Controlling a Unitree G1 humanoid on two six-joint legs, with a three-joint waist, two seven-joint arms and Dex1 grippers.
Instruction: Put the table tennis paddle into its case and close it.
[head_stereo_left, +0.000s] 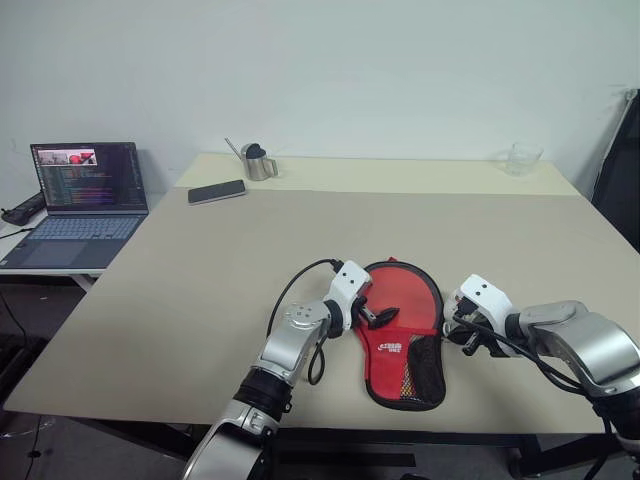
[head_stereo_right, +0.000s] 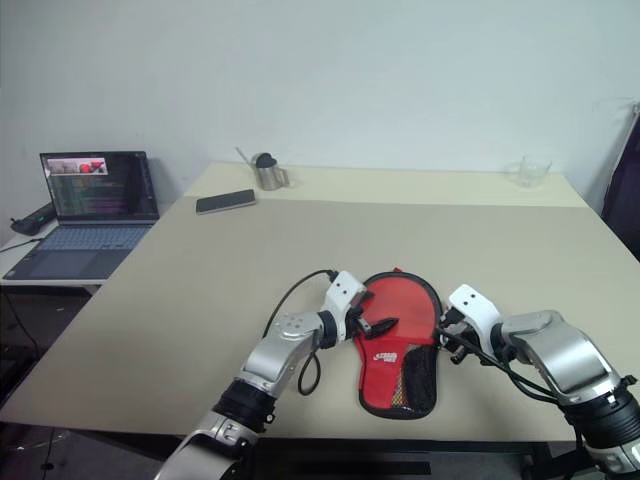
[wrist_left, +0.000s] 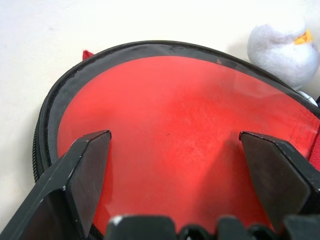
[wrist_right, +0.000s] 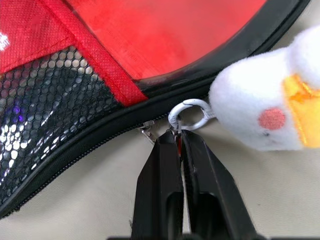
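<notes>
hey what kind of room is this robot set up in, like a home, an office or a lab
Probably a lab or office workspace. A plain beige table stands against a bare white wall, an open laptop with code on its screen sits on a side desk, and a phone and a small metal jug lie at the far end.

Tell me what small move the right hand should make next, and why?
Probably open and let go of the zip ring: the right hand pinches it beside the plush charm, while the paddle lies inside under the open left hand.
</notes>
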